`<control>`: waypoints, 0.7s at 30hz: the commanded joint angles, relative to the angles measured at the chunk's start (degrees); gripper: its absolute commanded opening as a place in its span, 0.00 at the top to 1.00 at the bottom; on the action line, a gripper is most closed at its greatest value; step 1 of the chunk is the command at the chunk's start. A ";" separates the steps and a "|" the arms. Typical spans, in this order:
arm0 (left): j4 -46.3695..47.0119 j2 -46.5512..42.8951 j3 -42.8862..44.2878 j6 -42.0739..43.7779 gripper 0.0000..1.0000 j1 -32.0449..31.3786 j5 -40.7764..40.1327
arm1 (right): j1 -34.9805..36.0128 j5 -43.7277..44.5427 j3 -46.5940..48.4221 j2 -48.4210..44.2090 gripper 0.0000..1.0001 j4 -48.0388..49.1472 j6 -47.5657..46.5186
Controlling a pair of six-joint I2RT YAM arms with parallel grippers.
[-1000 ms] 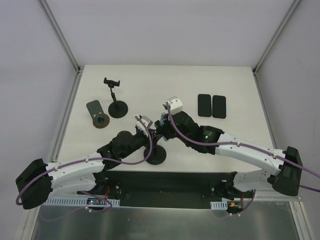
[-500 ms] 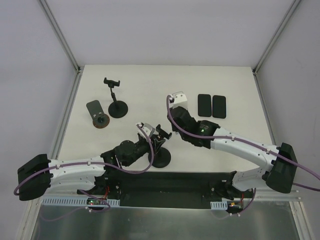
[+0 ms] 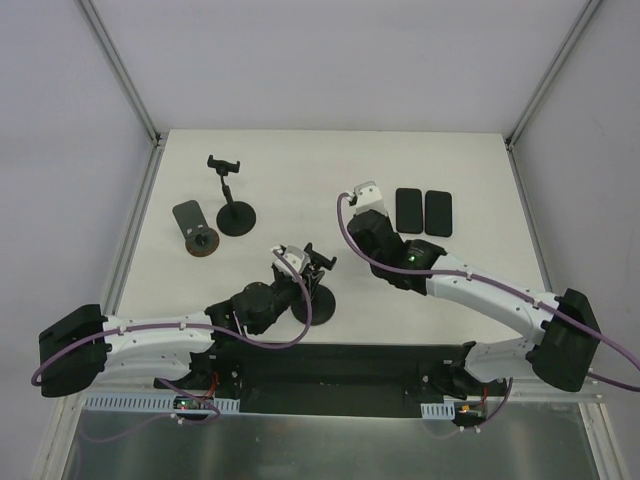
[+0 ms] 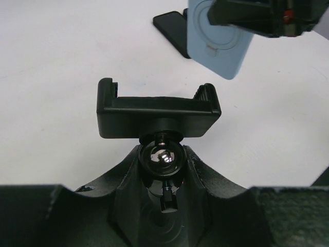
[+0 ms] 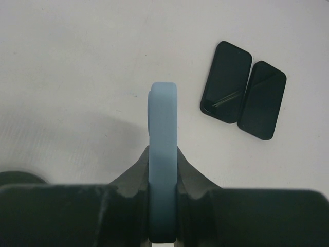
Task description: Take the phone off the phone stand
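— Well, moved since a second ago?
— Yes: carried the phone clear of the phone stand, now farther right and far, aloft just left of a pair of dark phones.
— Held how?
— Pinched edge-on between the fingers of the right gripper, with long axis steep, lower end toward the table, ringed back turned near-left.
— And the stand?
— Clamped at the neck by the left gripper, base slightly shifted
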 commanded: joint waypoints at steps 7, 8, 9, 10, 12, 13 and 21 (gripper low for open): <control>4.63 3.78 4.50 9.06 1.00 14.67 3.77 | -1.94 -2.69 -5.40 -11.36 0.99 7.15 -6.14; 5.43 5.62 5.03 10.46 0.99 17.82 4.30 | -2.02 -2.78 -5.93 -12.58 0.99 7.67 -6.23; 6.04 6.68 5.64 11.26 0.97 19.16 5.08 | -2.11 -2.86 -6.46 -13.20 0.99 7.77 -6.32; 6.14 7.73 7.56 11.61 0.97 20.82 5.88 | -2.11 -2.95 -7.25 -13.64 0.99 7.85 -6.41; 5.79 10.55 9.51 11.70 0.96 25.03 7.46 | -2.29 -3.13 -7.87 -14.87 0.99 7.85 -6.49; 5.79 11.25 10.91 11.62 0.94 26.10 8.51 | -2.29 -3.21 -8.31 -15.23 0.99 7.85 -6.58; 5.35 17.76 14.35 7.75 0.90 36.92 9.74 | -2.81 -4.09 -10.42 -17.69 0.99 8.47 -7.11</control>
